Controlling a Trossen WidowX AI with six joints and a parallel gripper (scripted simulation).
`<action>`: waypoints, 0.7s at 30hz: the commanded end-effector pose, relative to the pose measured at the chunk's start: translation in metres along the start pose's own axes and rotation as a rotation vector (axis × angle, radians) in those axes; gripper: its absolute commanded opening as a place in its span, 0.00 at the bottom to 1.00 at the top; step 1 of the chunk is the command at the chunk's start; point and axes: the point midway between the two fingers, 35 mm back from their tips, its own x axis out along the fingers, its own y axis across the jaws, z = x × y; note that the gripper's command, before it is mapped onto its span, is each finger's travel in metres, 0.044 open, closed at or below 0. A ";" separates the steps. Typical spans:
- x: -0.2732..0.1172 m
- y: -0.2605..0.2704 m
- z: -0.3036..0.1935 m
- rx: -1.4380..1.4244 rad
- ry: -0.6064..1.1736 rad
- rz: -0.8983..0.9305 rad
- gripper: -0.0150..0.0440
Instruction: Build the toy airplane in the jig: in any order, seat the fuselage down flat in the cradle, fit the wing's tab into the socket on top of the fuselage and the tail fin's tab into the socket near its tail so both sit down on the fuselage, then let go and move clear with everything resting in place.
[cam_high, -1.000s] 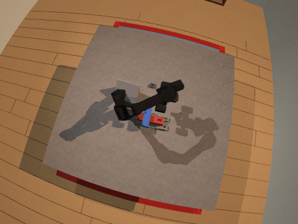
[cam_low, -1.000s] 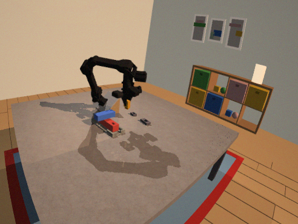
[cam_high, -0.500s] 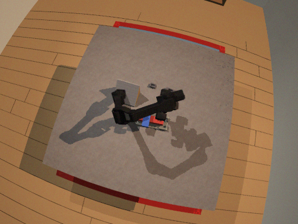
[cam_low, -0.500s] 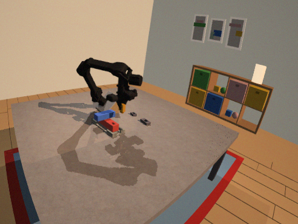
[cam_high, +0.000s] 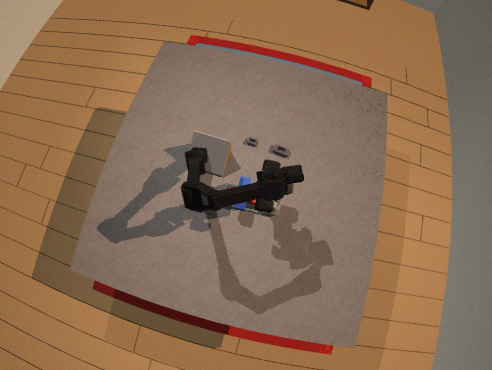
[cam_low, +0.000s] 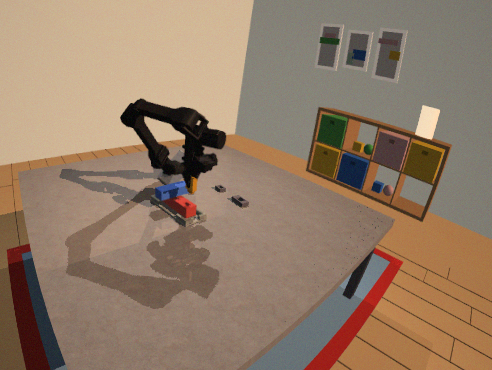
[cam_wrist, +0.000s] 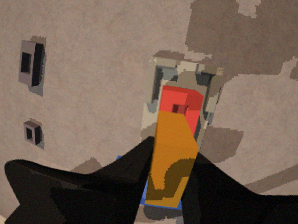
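The red fuselage (cam_low: 181, 206) (cam_wrist: 172, 96) lies in the grey cradle (cam_low: 200, 218) (cam_wrist: 149, 116). The blue wing (cam_high: 245, 180) (cam_low: 169, 191) sits crosswise on top of it; in the wrist view only slivers of the wing show. My gripper (cam_low: 192, 179) (cam_wrist: 165, 144) is shut on the orange tail fin (cam_low: 193, 187) (cam_wrist: 172, 139) and holds it upright above the fuselage. In the wrist view the dark tail socket shows just beyond the fin's tip. The fin's tab is hidden, and a gap under the fin shows in the exterior view. The arm covers part of the fuselage in the top view.
Two small grey slotted holders, a larger one (cam_high: 279, 150) (cam_low: 240, 201) (cam_wrist: 27, 63) and a smaller one (cam_high: 251, 142) (cam_low: 220, 188) (cam_wrist: 30, 133), stand beside the cradle. A grey slanted panel (cam_high: 215, 155) stands near the arm's base.
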 end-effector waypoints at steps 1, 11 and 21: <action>0.004 -0.013 -0.001 -0.005 0.004 -0.011 0.25; 0.004 -0.015 -0.001 -0.006 0.004 -0.012 0.36; 0.004 -0.015 -0.001 -0.006 0.004 -0.012 0.36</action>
